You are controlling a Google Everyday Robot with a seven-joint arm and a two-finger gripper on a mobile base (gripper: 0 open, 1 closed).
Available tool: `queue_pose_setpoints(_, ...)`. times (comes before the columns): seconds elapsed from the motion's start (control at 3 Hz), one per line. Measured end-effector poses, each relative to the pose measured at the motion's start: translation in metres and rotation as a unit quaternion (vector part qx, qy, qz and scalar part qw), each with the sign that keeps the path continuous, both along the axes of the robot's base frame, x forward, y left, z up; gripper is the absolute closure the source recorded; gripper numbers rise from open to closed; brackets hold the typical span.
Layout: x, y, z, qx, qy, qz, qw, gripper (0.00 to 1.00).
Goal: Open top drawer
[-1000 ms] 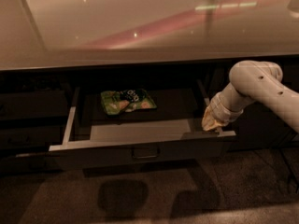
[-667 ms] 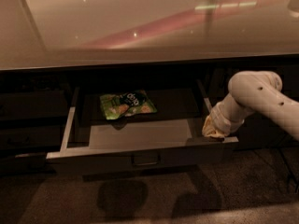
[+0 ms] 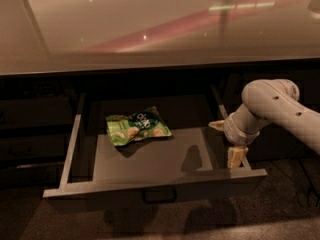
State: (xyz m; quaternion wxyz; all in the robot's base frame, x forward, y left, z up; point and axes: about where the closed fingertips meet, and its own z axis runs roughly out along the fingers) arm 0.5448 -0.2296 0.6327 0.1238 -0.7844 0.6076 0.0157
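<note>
Drawer [image 3: 150,160] pulled well out, long axis left-right. Gripper [image 3: 227,142] at its right front corner, fingers spread, holding nothing. Handle [image 3: 160,196] lies left of gripper, lower.

One drawer [image 3: 150,185], one snack bag [image 3: 137,128] — one gripper [image 3: 237,158] beside.

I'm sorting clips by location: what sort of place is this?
Probably a kitchen or office break area: a long glossy countertop, the top drawer beneath it standing open, and a green snack bag lying inside. The gripper hangs at that drawer's right front corner.
</note>
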Motion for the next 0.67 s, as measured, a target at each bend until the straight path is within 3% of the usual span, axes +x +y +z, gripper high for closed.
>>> queue_pose_setpoints(0.67,-0.0041,0.0023,-0.0032,-0.006,0.003,-0.004,1.0,0.0)
